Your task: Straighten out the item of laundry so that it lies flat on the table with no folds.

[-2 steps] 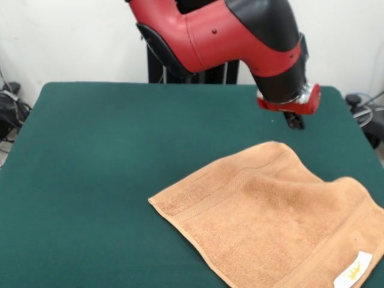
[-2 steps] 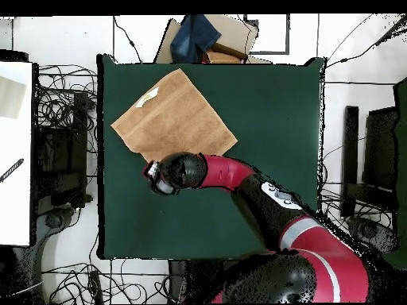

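Observation:
The item of laundry [image 1: 270, 216], an orange-tan terry towel, lies spread on the dark green table [image 1: 108, 168] at the near right, set at an angle. Its white label [image 1: 354, 270] shows at the near right corner, and a slight ripple runs along its right edge. My gripper [image 1: 294, 120] hangs under the red wrist just beyond the towel's far corner, above bare table, holding nothing that I can see. In the overhead view the towel [image 2: 175, 115] lies near the table's [image 2: 270, 111] upper left, with the arm's end [image 2: 163, 176] just below its lower corner.
A cardboard box with a blue cloth [image 2: 199, 36] sits past the table's top edge in the overhead view. Cables [image 2: 60, 103] and a white desk [image 2: 16, 151] lie off the left side. A dark stand [image 2: 374, 151] is off the right side.

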### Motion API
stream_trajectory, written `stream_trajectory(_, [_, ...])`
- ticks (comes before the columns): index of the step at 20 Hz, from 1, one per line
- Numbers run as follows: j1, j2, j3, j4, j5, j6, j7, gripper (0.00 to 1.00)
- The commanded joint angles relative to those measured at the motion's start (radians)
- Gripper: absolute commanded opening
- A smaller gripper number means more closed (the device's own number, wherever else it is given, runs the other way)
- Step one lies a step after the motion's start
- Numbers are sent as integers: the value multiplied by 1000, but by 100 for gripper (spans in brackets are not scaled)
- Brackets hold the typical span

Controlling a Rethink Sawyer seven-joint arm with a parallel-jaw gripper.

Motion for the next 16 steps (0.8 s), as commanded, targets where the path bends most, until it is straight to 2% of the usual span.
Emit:
stream_trajectory(1, [69,-21,-44,-156,59,223,44,0])
stream_trajectory(5, [83,72,-58,-222,33,239,6,0])
stream_trajectory(16, [79,171,-71,-309,36,367,-4,0])
